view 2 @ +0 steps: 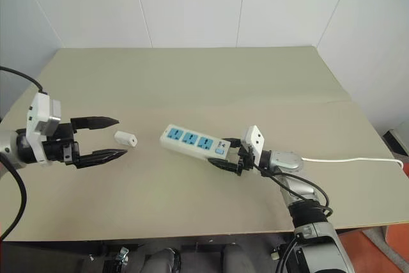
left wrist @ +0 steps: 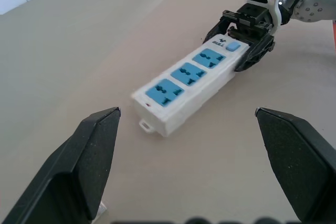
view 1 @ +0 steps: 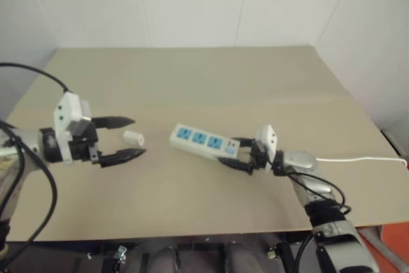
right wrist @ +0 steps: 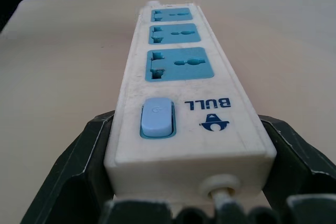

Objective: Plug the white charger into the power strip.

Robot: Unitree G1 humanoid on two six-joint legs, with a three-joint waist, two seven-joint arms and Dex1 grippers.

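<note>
The white charger (view 1: 133, 137) lies on the tan table, left of the power strip (view 1: 199, 140). My left gripper (view 1: 137, 136) is open, fingers spread wide and pointing right; seen from the head, the charger appears between its fingertips. The strip is a white bar with three blue sockets (left wrist: 184, 74) and a pale blue switch (right wrist: 156, 118), lying at a slant near the table's middle. My right gripper (view 1: 230, 151) is shut on the strip's switch end, one black finger (right wrist: 86, 156) against each long side.
The strip's thin white cable (view 1: 358, 158) runs right from behind my right gripper to the table's right edge. The table's front edge (view 1: 192, 233) is close below both arms. White walls stand behind and to the right.
</note>
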